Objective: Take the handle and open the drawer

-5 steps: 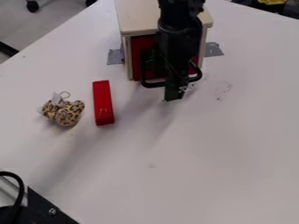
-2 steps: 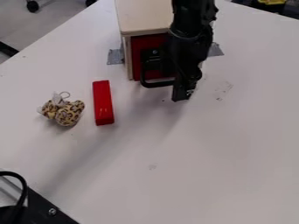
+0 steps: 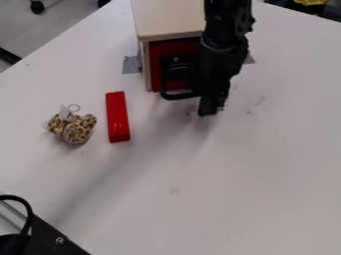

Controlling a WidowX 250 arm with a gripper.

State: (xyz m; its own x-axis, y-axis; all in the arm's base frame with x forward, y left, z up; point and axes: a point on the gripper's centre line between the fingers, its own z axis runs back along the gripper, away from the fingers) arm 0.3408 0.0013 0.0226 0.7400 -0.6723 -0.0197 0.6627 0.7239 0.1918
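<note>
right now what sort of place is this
Probably a robotics lab or workshop: a black robot arm hangs over a white table, a wooden box with a red drawer front is on it, and chair casters show on the floor behind.

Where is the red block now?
In the camera view, the red block lies on the table left of centre, just right of the leopard-print toy.

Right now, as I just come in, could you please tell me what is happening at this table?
The robot's gripper is down at the black handle of the red drawer; whether it holds the handle, I cannot tell. The drawer looks closed. A red block and a spotted toy lie apart.
</note>
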